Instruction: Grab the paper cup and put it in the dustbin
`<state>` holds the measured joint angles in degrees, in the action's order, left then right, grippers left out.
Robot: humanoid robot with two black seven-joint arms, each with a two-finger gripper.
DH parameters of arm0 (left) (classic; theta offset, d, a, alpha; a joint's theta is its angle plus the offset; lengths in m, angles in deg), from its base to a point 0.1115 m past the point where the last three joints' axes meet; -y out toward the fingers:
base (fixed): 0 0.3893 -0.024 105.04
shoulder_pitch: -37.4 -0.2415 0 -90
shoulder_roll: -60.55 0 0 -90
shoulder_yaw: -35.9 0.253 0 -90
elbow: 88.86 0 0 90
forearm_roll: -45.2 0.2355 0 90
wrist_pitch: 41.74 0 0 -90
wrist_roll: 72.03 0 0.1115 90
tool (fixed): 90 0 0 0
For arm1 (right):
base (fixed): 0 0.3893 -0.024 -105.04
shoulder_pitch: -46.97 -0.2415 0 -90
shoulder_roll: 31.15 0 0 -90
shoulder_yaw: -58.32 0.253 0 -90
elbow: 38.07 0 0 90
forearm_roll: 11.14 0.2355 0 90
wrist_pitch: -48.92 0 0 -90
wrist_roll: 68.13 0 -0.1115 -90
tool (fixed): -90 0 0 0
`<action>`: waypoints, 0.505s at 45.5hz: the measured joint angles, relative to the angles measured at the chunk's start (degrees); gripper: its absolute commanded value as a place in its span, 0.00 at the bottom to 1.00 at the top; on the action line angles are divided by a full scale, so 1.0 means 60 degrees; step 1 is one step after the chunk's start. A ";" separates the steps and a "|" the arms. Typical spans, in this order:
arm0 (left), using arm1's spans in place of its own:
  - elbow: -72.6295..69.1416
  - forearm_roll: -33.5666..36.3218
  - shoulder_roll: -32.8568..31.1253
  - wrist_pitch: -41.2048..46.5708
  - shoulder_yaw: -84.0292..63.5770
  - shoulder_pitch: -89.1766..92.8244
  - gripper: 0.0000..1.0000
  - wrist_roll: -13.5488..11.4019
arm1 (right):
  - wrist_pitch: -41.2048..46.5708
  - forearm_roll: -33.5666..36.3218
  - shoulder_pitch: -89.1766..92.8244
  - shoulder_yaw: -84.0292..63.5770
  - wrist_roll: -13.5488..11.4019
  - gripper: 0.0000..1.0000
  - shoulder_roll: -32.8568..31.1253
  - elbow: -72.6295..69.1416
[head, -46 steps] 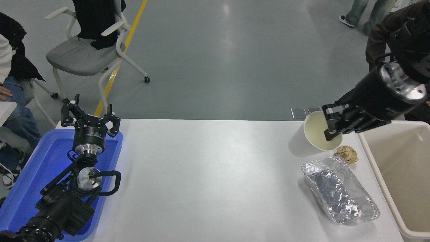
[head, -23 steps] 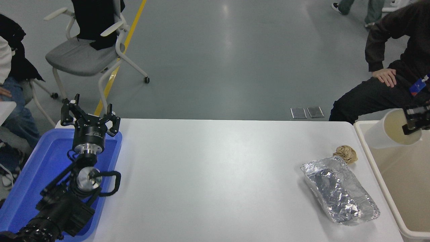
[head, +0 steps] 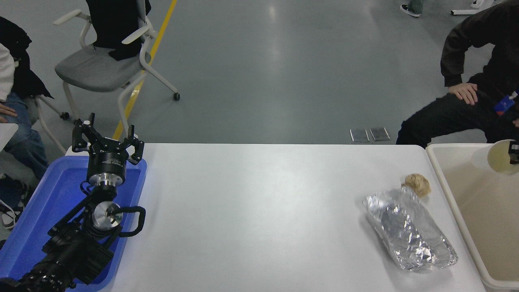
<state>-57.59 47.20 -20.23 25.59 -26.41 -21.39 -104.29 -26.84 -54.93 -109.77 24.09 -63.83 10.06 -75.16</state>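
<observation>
The paper cup [head: 495,157], white outside and cream inside, hangs tilted in the air over the far end of the beige dustbin [head: 482,219] at the right edge of the head view. Only a black tip of my right gripper [head: 515,152] shows at the frame's edge, clamped on the cup's rim. The rest of the right arm is out of view. My left gripper [head: 107,138] is parked at the lower left over the blue tray, fingers spread and holding nothing.
A silver foil bag [head: 409,231] and a crumpled brown paper ball [head: 417,184] lie on the table just left of the dustbin. A blue tray [head: 28,211] sits under the left arm. A person [head: 478,93] sits behind the bin; a chair [head: 101,65] stands far left.
My right gripper has carried the cup rightward from above the table's far right part to over the dustbin, and the arm has almost left the frame. The left arm stayed put.
</observation>
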 measured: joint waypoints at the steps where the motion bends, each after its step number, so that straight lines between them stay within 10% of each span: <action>1: -0.0001 0.0000 0.0005 0.0000 -0.0002 -0.0001 0.99 -0.0001 | -0.0250 0.0046 0.0390 0.0191 0.0002 0.00 0.0138 0.0276; 23: 0.0002 0.0004 0.0001 0.0000 0.0000 0.0010 0.99 0.0000 | -0.2252 0.1844 0.3887 0.1361 -0.0050 0.00 0.2021 0.3193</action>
<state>-57.57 47.22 -20.22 25.59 -26.41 -21.33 -104.29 -40.35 -43.86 -86.45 32.26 -64.13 22.18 -56.00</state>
